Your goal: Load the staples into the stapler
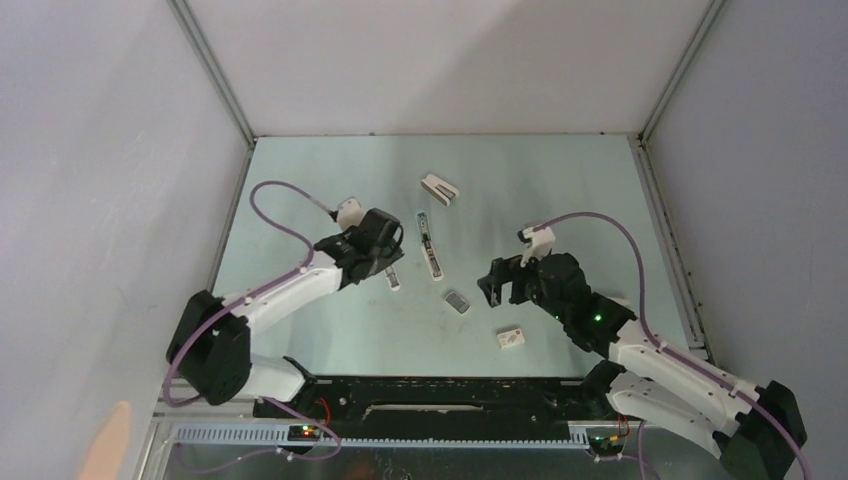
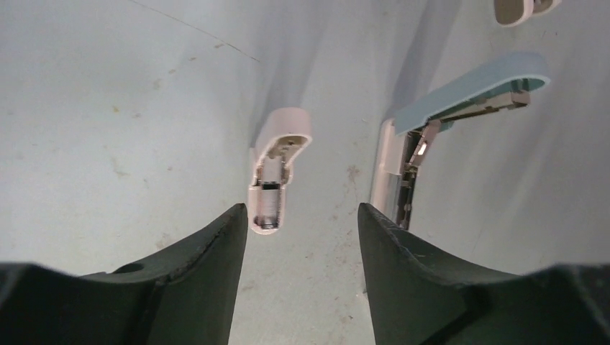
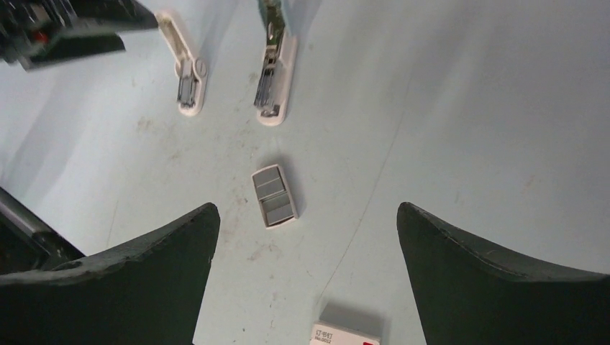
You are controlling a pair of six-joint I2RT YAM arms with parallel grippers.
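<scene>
Top external view: a pale table (image 1: 560,190) carrying three staplers, a box and the staples, both arms reaching over it.
The stapler (image 1: 429,244): slim, grey-green, lying mid-table; the left wrist view shows its top swung up off the white base.
The staples (image 1: 457,301): grey ribbed block lying flat just off the stapler's near end, slightly right, not touching it.
Left gripper (image 2: 302,215): fingers parted, gripping nothing, just left of the stapler, over the cream stapler (image 2: 273,180).
Right gripper (image 3: 308,215): fingers spread wide, empty, right of the stapler.
White box (image 1: 511,339): beyond the staples from the stapler, towards the arm bases.
Wedge stapler (image 1: 438,188): past the stapler's far end.
</scene>
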